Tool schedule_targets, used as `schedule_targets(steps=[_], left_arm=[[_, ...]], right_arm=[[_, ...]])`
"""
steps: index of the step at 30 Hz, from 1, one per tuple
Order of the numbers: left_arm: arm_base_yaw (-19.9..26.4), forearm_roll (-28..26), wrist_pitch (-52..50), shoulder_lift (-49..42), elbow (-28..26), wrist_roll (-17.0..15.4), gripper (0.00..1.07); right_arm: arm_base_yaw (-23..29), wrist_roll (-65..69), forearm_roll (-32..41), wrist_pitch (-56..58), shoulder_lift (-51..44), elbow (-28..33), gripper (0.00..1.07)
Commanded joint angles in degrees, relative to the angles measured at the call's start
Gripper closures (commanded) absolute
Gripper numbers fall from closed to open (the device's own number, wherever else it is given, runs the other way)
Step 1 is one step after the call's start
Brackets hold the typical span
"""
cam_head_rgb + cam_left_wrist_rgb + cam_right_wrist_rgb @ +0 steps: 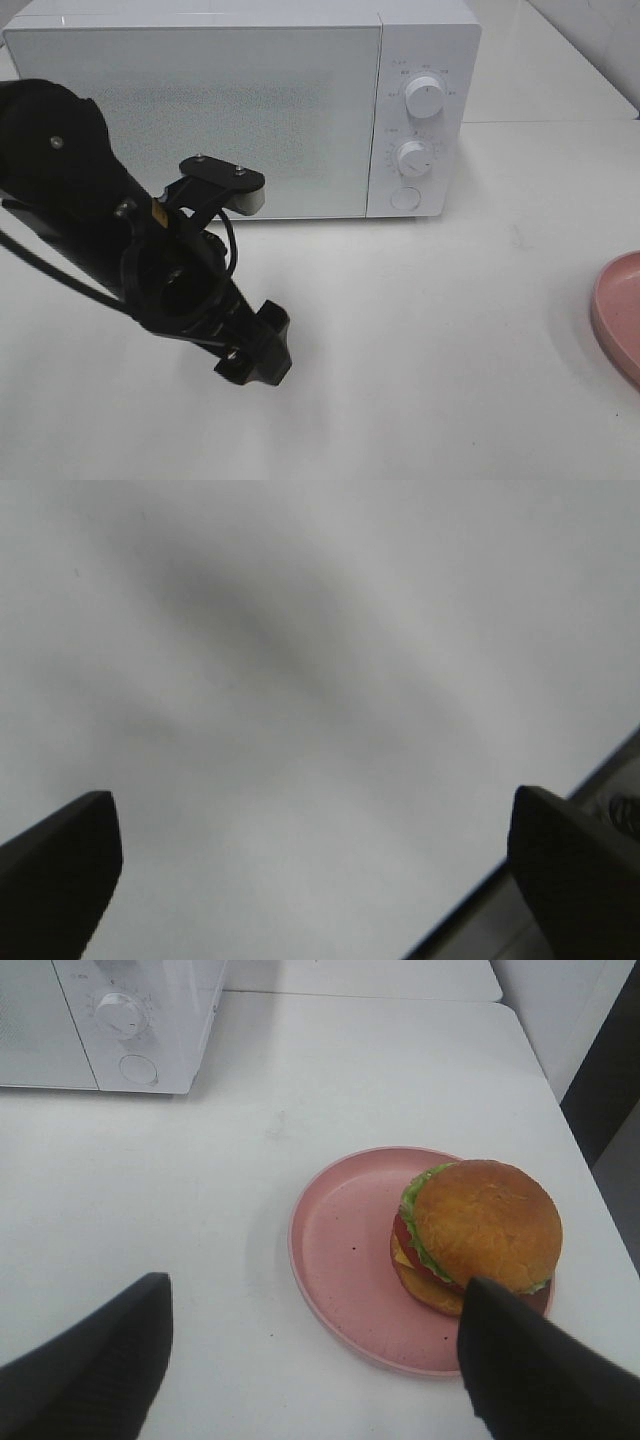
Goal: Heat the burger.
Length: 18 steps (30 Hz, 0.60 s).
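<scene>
While the burger [478,1235] sat on its pink plate [335,1260], the microwave [240,110] door was closed; both grippers stood spread, empty.

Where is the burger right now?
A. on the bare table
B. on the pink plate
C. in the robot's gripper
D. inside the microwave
B: the burger sits on the pink plate, with the microwave door shut and neither gripper touching it.
</scene>
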<state>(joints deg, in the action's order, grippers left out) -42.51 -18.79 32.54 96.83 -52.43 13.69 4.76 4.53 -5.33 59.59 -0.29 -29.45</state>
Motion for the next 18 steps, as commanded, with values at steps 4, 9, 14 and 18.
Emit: schedule_targets(steps=[4,9,14,18], left_arm=[[4.07,3.55,11.63,-6.07,0.17,-6.47,0.05],[14.32,4.93,19.88,-11.12,0.17,-6.65,0.05],[26.24,6.13,26.93,-16.44,0.17,-6.53,0.05],[36.73,7.91,31.4,-21.66,0.17,-6.53,0.05]], right_arm=[[-0.11,-0.46,-0.11,-0.34,-1.38,0.11,0.32],[-0.11,-0.46,-0.11,-0.34,-1.38,0.11,0.32],[-0.11,-0.46,-0.11,-0.34,-1.38,0.11,0.32],[-0.11,-0.46,-0.11,-0.34,-1.38,0.11,0.32]])
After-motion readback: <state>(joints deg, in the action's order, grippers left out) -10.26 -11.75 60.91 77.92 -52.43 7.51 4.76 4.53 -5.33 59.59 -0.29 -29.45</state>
